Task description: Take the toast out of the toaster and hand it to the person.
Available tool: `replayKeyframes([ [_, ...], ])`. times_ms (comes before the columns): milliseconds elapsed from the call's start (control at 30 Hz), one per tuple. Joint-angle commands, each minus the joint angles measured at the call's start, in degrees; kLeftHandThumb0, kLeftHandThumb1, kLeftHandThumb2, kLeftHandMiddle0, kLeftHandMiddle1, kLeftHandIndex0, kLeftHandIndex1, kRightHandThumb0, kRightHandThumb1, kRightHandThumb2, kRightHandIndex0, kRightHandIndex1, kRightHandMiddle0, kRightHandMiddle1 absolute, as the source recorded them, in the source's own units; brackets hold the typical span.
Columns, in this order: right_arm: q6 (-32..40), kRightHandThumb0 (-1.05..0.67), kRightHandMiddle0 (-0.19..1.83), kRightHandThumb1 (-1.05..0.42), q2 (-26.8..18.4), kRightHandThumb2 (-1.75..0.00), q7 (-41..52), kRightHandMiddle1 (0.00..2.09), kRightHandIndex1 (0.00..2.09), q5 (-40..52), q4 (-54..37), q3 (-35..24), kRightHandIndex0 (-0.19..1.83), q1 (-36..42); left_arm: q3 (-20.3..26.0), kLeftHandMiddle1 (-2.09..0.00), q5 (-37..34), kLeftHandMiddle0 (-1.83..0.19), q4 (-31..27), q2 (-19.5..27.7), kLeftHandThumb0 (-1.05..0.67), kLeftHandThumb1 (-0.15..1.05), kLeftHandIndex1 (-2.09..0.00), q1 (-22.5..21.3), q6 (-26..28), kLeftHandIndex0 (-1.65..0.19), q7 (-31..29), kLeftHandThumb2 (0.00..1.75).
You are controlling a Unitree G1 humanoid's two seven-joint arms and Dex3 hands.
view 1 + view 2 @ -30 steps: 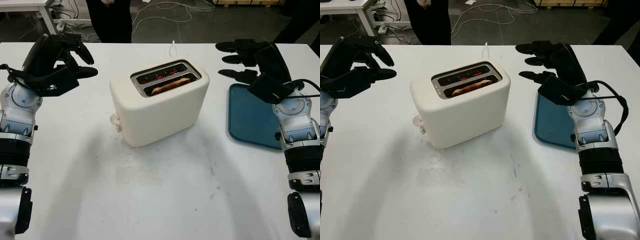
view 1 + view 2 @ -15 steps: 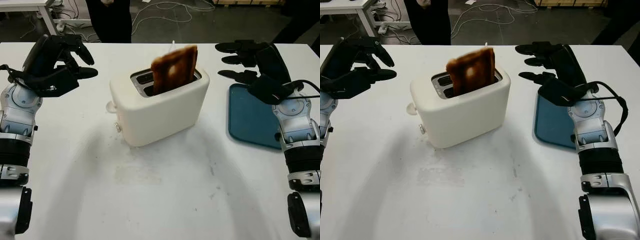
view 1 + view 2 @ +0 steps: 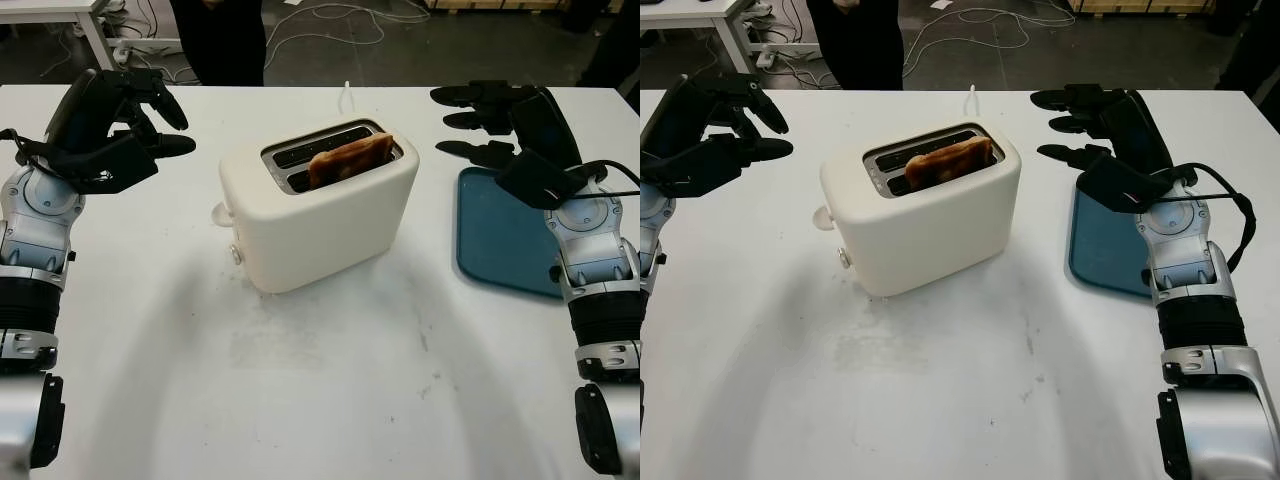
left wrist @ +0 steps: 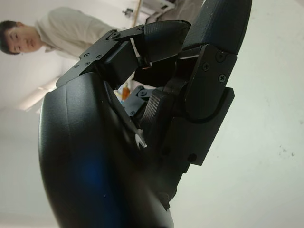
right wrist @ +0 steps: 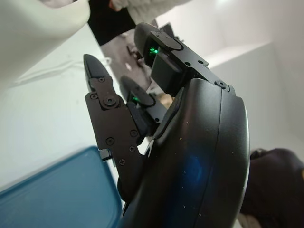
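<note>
One cream toaster (image 3: 318, 208) stands at the middle of the white table (image 3: 330, 390), with two slots in its top. One slice of toast (image 3: 349, 160) sits in the nearer slot, its browned upper edge standing above the rim and leaning a little; the farther slot looks to hold nothing, though its depth is dark. One blue tray (image 3: 505, 232) lies flat by the table's right edge, well apart from the toaster.

The left hand (image 3: 120, 125) hangs above the table's far left, released and grasping nothing. The right hand (image 3: 495, 120) hangs over the tray's far end, likewise released and free of any load. Bare tabletop lies between each hand and the toaster.

Beyond the far edge stands a person (image 3: 222, 40) in dark trousers. The left wrist view catches the same person (image 4: 57, 38), in a pale top.
</note>
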Motion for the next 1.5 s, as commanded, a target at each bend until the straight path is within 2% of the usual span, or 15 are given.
replayKeyframes([
  [0, -2.7, -0.18, 0.85, -0.7, -0.4, 0.0, 0.0, 0.02, 0.02, 1.0, -0.2, -0.6, 0.95, -3.2, 0.3, -1.2, -0.2, -0.96, 0.5, 0.2, -1.05, 0.88, -1.22, 0.1, -0.5, -0.83, 0.4, 0.0],
  [133, -4.2, -0.22, 0.86, -0.64, -0.9, 0.0, 3.4, 0.03, 0.03, 3.6, -0.5, -0.9, 0.97, -8.0, 0.3, -1.2, -0.3, -0.96, 0.4, 0.3, -1.05, 0.88, -1.22, 0.1, -0.6, -0.83, 0.1, 0.0],
  [233, -5.5, -0.18, 0.87, -0.6, -1.2, 0.0, 7.0, 0.02, 0.02, 5.4, -0.7, -0.5, 0.96, -11.3, 0.4, -1.2, -0.6, -0.96, 0.3, 0.2, -1.05, 0.88, -1.21, 0.2, -0.4, -0.83, 0.0, 0.0],
  [467, -8.0, -0.58, 0.91, -0.56, -0.6, -0.01, 10.9, 0.04, 0.04, 3.7, -3.5, 2.5, 0.98, -14.8, 0.5, -1.19, -0.5, -0.97, -0.5, 0.2, -1.05, 0.86, -1.2, 0.6, 0.8, -0.84, 0.0, 0.0],
  [600, -10.9, -0.69, 0.93, -0.59, -0.6, -0.02, 13.0, 0.04, 0.05, 2.2, -3.9, 5.3, 0.98, -15.1, 0.6, -1.18, -0.4, -0.97, -1.6, 0.2, -1.05, 0.86, -1.2, 0.9, 2.4, -0.84, -0.1, 0.0],
  [667, -11.2, -0.7, 0.94, -0.61, -0.2, -0.01, 13.9, 0.05, 0.05, 2.5, -3.8, 5.9, 0.98, -15.1, 0.4, -1.18, -0.1, -0.96, -1.1, 0.4, -1.05, 0.87, -1.19, 0.9, 0.9, -0.83, 0.3, 0.01],
  [833, -12.9, -0.75, 0.96, -0.63, -0.1, -0.01, 13.0, 0.05, 0.1, -2.1, -3.1, 8.4, 1.01, -16.1, 0.5, -1.18, -0.4, -0.96, -1.4, 0.4, -1.05, 0.87, -1.2, 1.0, 2.1, -0.82, -0.2, 0.01],
  [933, -12.3, -0.71, 0.95, -0.63, 0.9, -0.01, 14.6, 0.04, 0.15, -1.4, -2.8, 9.3, 0.99, -16.3, 0.4, -1.18, 0.0, -0.97, -1.1, 0.5, -1.05, 0.88, -1.2, 1.0, 1.3, -0.83, 0.5, 0.01],
  [967, -12.2, -0.71, 0.95, -0.64, 1.1, 0.0, 14.9, 0.04, 0.24, -1.4, -2.7, 9.6, 0.94, -16.3, 0.4, -1.18, -0.2, -0.97, -1.1, 0.4, -1.05, 0.87, -1.2, 1.0, 1.5, -0.83, 0.3, 0.0],
  [1000, -12.3, -0.72, 0.95, -0.65, 1.3, 0.0, 15.1, 0.04, 0.49, -1.5, -2.6, 9.9, 0.81, -16.3, 0.5, -1.18, -0.2, -0.97, -1.3, 0.3, -1.05, 0.87, -1.2, 1.0, 2.1, -0.83, 0.2, 0.0],
  [1033, -12.4, -0.72, 0.95, -0.66, 1.4, 0.0, 15.3, 0.04, 0.61, -1.7, -2.5, 10.1, 0.74, -16.3, 0.5, -1.18, -0.2, -0.97, -1.4, 0.3, -1.05, 0.86, -1.2, 1.0, 2.2, -0.83, 0.2, 0.0],
  [1100, -13.2, -0.7, 0.95, -0.67, 1.7, 0.0, 15.6, 0.04, 0.71, -1.6, -2.0, 10.4, 0.68, -16.2, 0.4, -1.18, -0.1, -0.97, -2.0, 0.2, -1.05, 0.86, -1.19, 1.1, 3.1, -0.83, 0.1, 0.0],
  [1233, -13.2, -0.65, 0.94, -0.67, 2.0, 0.0, 16.4, 0.03, 0.74, -1.8, -1.6, 11.0, 0.65, -16.0, 0.5, -1.18, -0.3, -0.97, -1.9, 0.3, -1.05, 0.86, -1.19, 1.2, 2.6, -0.84, 0.1, 0.0],
  [1467, -12.2, -0.68, 0.93, -0.67, 2.5, 0.0, 16.1, 0.02, 0.73, -3.6, -0.8, 12.1, 0.62, -16.2, 0.6, -1.17, -0.5, -0.98, -1.4, 0.2, -1.05, 0.87, -1.18, 1.1, 2.3, -0.84, 0.2, 0.0],
])
